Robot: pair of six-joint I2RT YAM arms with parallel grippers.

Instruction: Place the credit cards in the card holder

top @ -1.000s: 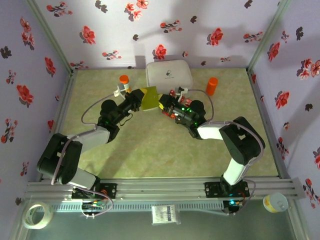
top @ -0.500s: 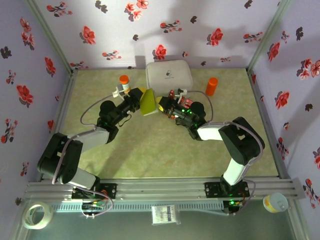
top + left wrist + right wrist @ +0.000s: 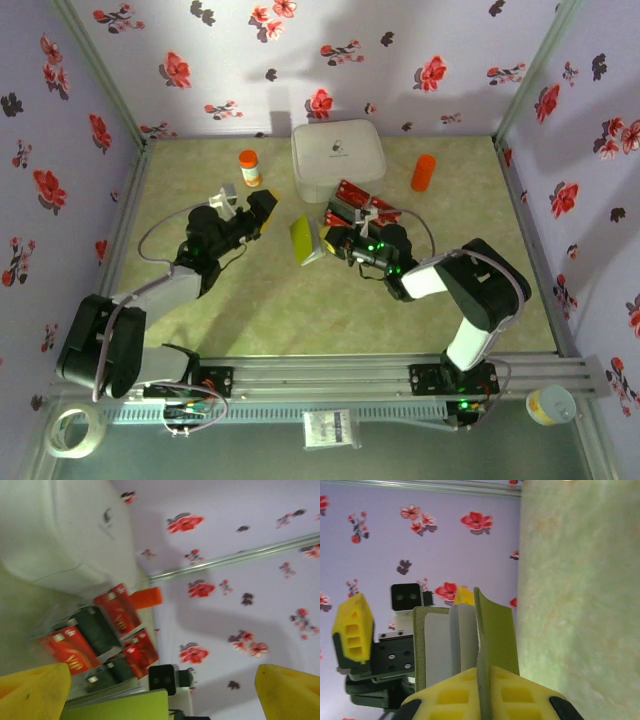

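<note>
**Right gripper grips the holder, left one gapes**

Your right gripper (image 3: 326, 243) is clamped on the holder (image 3: 303, 240), held on edge over mid-table. Your left gripper (image 3: 244, 207) stands wide open and empty, near the holder's left and not touching it. The cards (image 3: 116, 614), red and dark, lie by the white box (image 3: 338, 152), blurred in the left wrist view. The holder is olive outside and pale grey inside, with its leaves parted.

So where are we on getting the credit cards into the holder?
Done: the olive-green folding card holder is gripped and spread open, pale grey inside showing. In hand: the right gripper is shut on its edge; the left gripper stands open, clear of it. Left: the glossy red and dark cards lie in the clear plastic tray; none looks loaded yet.
</note>
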